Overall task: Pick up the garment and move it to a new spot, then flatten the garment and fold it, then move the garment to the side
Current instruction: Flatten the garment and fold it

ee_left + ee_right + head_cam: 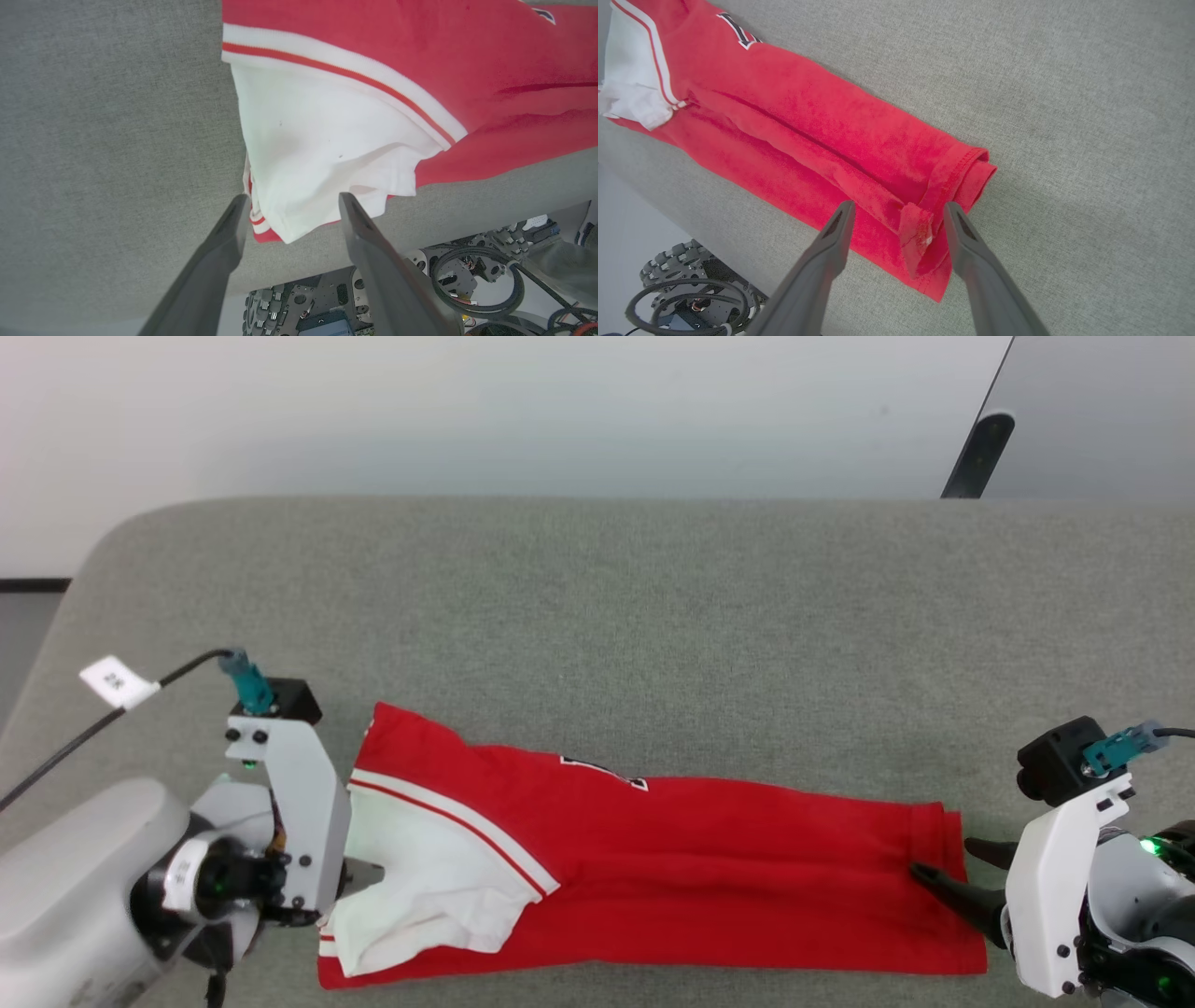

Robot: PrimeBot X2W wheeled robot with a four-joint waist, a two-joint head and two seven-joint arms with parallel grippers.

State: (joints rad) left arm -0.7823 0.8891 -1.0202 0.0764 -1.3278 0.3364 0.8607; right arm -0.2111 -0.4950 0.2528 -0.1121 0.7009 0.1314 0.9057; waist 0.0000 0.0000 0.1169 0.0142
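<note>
Left gripper point(293, 198): fingers spread wide, released, straddling the white sleeve corner of the garment point(700, 868) without pinching it. Right gripper point(899, 205): likewise spread, with a small raised fold of the red hem between its fingers, not clamped. Garment lies folded into a long band on the near part of the grey fabric-covered surface point(597, 616), close to the front edge, sleeve end to the robot's left, hem end to its right. Surface's far-left corner is rounded. Pale wall point(467, 411) behind; dark panel point(1102, 411) at upper right. Wheeled base point(299, 303) shows below the surface edge.
</note>
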